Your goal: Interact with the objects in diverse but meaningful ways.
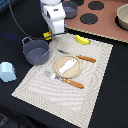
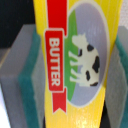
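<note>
While clamped in the pincer [image 2: 75, 65], one butter box [image 2: 75, 30]; two pots [image 1: 36, 51], one banana [image 1: 82, 40].

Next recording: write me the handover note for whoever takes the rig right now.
Gripper: shut on the butter box; the wrist view shows the box between the green pads. In the exterior view it is at the mat's far edge; whether the box is lifted cannot be told.
One pot: beside the mat, on the exterior view's left.
Banana: on the mat's far edge.
Carton: off the mat, at the exterior view's far left.
White piece: on the plate, knife and fork either side.
Done: box grasped. Left: place it somewhere sensible.
</note>
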Robot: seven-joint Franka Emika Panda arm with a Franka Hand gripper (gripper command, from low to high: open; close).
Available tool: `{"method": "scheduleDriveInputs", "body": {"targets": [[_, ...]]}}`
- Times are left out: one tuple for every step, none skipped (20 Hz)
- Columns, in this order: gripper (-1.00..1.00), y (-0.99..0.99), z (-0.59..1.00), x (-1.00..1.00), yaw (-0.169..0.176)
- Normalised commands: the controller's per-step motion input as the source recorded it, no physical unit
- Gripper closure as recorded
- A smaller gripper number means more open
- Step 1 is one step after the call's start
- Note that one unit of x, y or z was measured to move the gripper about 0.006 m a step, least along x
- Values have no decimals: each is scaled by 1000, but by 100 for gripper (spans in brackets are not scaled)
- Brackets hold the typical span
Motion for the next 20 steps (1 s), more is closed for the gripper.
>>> {"method": "scheduleDriveInputs", "body": {"targets": [[100, -260, 1000, 591, 0], [100, -480, 1000, 600, 0], [100, -623, 1000, 609, -14], [100, -714, 1000, 586, -26], [100, -714, 986, 586, -32], [100, -711, 983, 589, -34], [100, -714, 994, 591, -33], [100, -714, 1000, 603, -32], [100, -714, 1000, 603, -32], [100, -723, 1000, 603, -28], [100, -729, 1000, 603, -23], [100, -723, 1000, 603, -26], [100, -711, 1000, 603, -31], [100, -711, 1000, 591, -34], [100, -717, 960, 574, -35], [100, -757, 806, 520, -34], [100, -783, 671, 503, -30], [100, -797, 543, 486, -31], [100, -800, 440, 509, -29], [100, -817, 351, 546, -19]]}}
